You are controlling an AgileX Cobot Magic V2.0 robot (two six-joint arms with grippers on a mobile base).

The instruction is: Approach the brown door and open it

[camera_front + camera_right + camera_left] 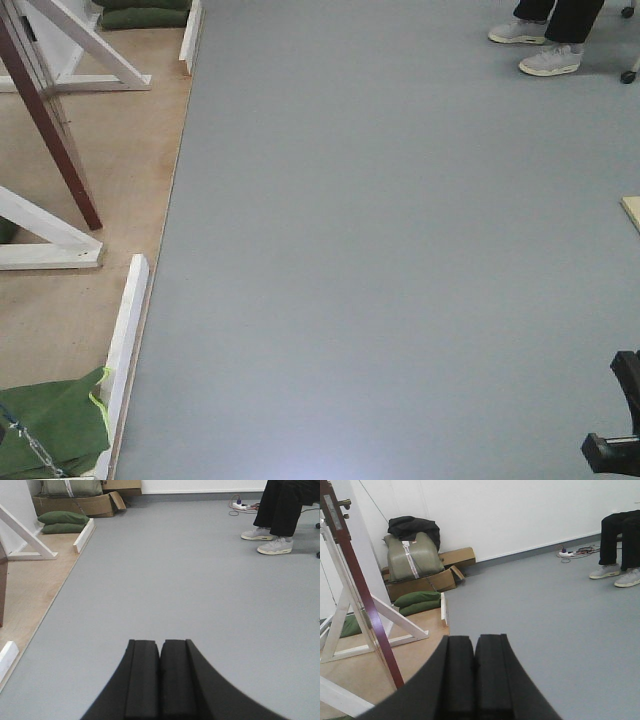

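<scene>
Reddish-brown door (363, 587) is seen edge-on at far left, kept upright by white braces (400, 617) — well apart from both arms. Left end effector (474, 675) and right end effector (160, 680) are pressed together, nothing held — likely tucked for driving.

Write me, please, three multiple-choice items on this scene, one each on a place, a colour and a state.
1. In the front view, the brown door stands: A. at the left edge; B. in the centre; C. at the right edge.
2. The bags by the cardboard boxes are: A. blue; B. green; C. red.
3. The left pincer is: A. wide open; B. shut on a key; C. shut, holding nothing.
Answers: 1 A, its dark red edge leans at far left; 2 B, both stacked bags are dark green; 3 C, its black pads meet with nothing between.
</scene>
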